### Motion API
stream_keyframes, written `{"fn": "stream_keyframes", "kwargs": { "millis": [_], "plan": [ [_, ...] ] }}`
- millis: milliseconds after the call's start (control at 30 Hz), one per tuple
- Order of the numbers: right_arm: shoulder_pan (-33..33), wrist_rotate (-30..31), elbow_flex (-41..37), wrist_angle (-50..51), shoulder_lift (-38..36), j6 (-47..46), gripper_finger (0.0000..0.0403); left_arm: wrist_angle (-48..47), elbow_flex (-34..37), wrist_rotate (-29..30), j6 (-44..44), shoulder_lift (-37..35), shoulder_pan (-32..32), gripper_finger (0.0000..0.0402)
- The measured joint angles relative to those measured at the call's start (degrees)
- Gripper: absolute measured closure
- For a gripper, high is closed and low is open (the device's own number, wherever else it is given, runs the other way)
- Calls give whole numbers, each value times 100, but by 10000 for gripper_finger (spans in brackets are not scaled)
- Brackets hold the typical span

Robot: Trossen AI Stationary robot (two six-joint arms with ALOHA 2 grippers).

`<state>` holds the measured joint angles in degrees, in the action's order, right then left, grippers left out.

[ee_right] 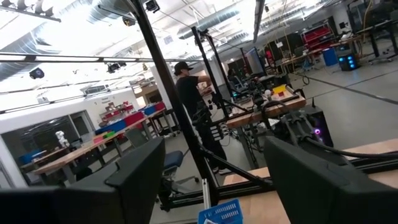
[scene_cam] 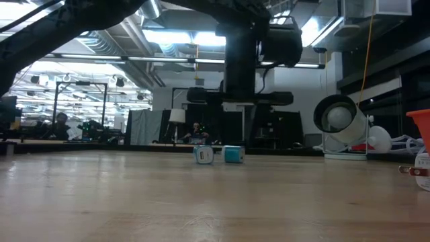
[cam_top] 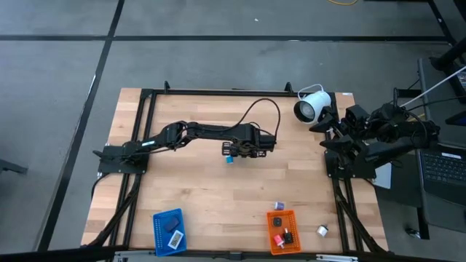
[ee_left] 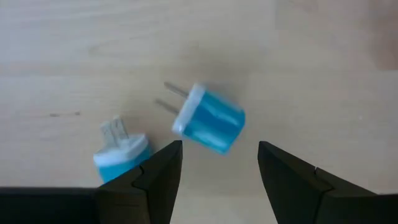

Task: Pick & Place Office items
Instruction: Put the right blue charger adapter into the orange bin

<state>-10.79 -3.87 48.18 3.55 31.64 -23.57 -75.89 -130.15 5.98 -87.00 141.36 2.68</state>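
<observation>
Two light-blue plug chunks lie on their sides on the wooden table near its middle. In the left wrist view one (ee_left: 208, 118) shows its two prongs, and the other (ee_left: 121, 154) is partly hidden behind a finger. Both show in the low view (scene_cam: 233, 154) (scene_cam: 203, 154) and as one blue spot in the high view (cam_top: 228, 158). My left gripper (ee_left: 217, 163) hovers open just above them, pointing down, touching nothing (cam_top: 237, 150). My right gripper (ee_right: 214, 186) is open and empty at the table's right edge (cam_top: 342, 135).
A blue tray (cam_top: 169, 231) with flat pieces and an orange tray (cam_top: 282, 231) with small chunks stand at the near edge. A purple piece (cam_top: 278, 207) and a black-white piece (cam_top: 322, 231) lie near the orange tray. A white round device (cam_top: 312, 107) stands far right. A person (ee_right: 186, 93) stands beyond the table.
</observation>
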Motion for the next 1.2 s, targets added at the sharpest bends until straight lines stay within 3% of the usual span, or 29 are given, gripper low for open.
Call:
{"fn": "stream_keyframes", "kwargs": {
  "millis": [133,267,567,700,1067,1200],
  "plan": [
    [94,-5,0,0,0,-4,124,-155,-338,148,566,-1,-118,196],
    [206,-3,0,-7,15,-136,124,-162,-482,607,2084,-83,-186,196],
    [298,328,0,-101,22,-409,124,-312,-394,624,8041,-122,-310,196],
    [298,667,0,-134,22,-411,124,-309,-380,386,9781,-117,-347,196],
    [298,965,0,-144,57,-389,124,-66,-233,345,10668,-111,-64,196],
    [298,961,1,-142,55,-388,124,-118,-233,59,10729,-111,69,196]
  ]
}}
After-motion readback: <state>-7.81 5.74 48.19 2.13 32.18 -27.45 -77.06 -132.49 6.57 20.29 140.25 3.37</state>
